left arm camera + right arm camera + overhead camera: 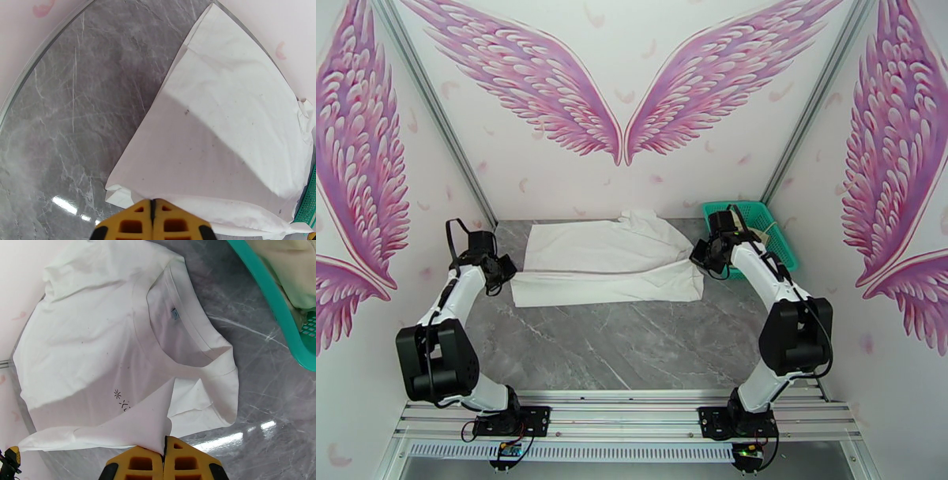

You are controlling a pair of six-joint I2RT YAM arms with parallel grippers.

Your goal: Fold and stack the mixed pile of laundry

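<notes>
A large white shirt (608, 260) lies spread across the back of the grey marble table (632, 347). My left gripper (505, 272) is at its left edge; in the left wrist view its yellow fingertips (153, 207) meet, shut on the shirt's (229, 118) near edge. My right gripper (697, 254) is at the shirt's right side. Its jaws (164, 451) are shut on a raised peak of the shirt (98, 338), below the collar (189, 338) and next to the small chest mark (120, 400). A cream-beige garment (292, 267) lies in the basket.
The teal-green mesh basket (746, 207) stands at the back right corner, just behind my right arm; its rim (268, 299) curves close to the shirt's collar. Pink-winged walls close in the table on three sides. Bare marble stretches in front of the shirt.
</notes>
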